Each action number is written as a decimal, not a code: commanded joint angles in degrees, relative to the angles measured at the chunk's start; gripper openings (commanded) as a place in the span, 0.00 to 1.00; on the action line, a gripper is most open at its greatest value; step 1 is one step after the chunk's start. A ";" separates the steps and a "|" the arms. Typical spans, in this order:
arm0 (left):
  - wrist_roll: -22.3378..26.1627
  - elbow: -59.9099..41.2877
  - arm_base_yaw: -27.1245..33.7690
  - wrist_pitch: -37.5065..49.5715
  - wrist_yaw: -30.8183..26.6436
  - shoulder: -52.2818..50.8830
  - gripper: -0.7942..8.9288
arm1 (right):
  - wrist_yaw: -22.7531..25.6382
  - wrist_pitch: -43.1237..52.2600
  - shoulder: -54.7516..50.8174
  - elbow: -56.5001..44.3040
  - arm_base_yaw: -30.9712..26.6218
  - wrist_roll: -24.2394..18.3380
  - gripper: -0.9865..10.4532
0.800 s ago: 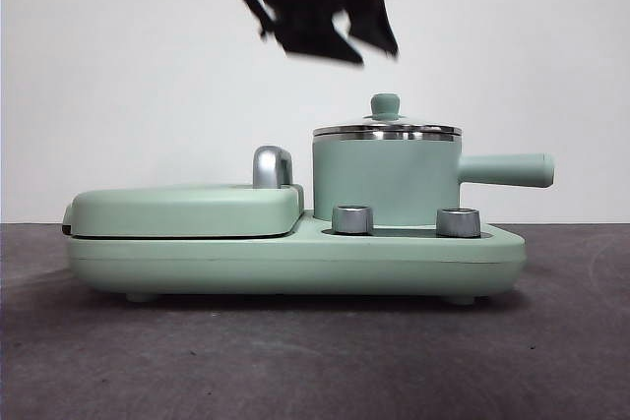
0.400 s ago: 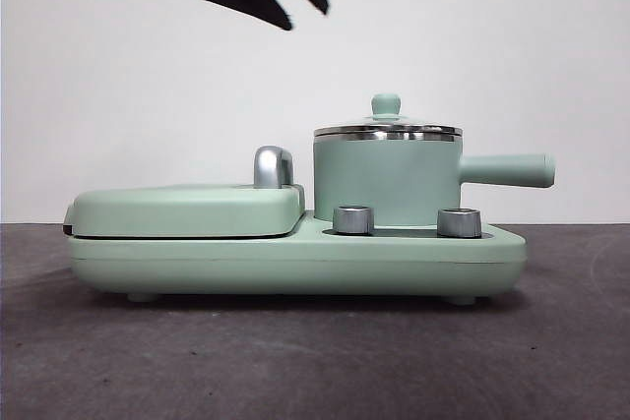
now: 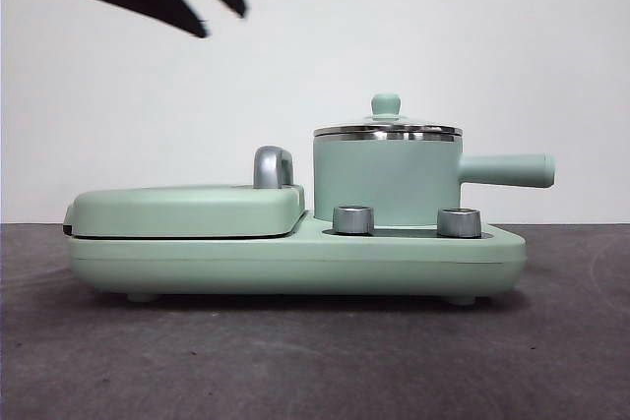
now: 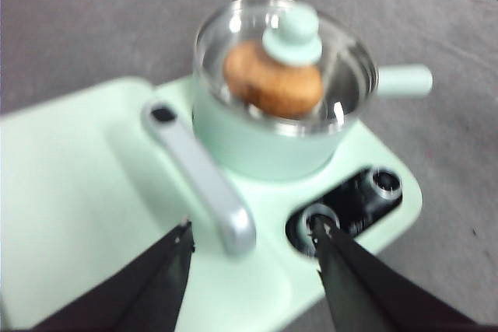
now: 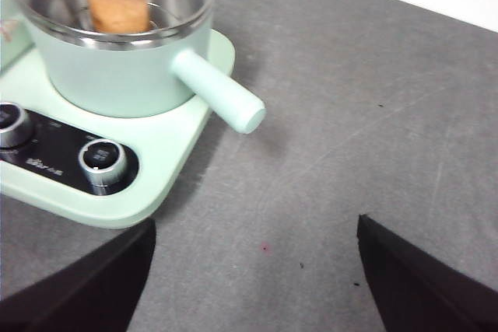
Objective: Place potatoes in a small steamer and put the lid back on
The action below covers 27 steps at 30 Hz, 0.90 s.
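Orange-brown wrinkled potato (image 4: 272,80) sealed under clear-glass, steel-rimmed lid (image 4: 289,36) on mint-green pot (image 4: 264,141) | left gripper (image 4: 253,242) above, wide, empty | right gripper (image 5: 253,250) beside handle, wide, empty | task looks done

our left gripper (image 4: 253,242) jaws spread, empty, high above the small steamer (image 4: 268,134); right gripper (image 5: 253,266) likewise apart beside it
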 commanded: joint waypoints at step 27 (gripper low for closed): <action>-7.65 -17.25 0.68 -15.98 -19.56 -39.74 0.09 | -2.75 0.63 -0.59 0.07 0.15 0.17 0.10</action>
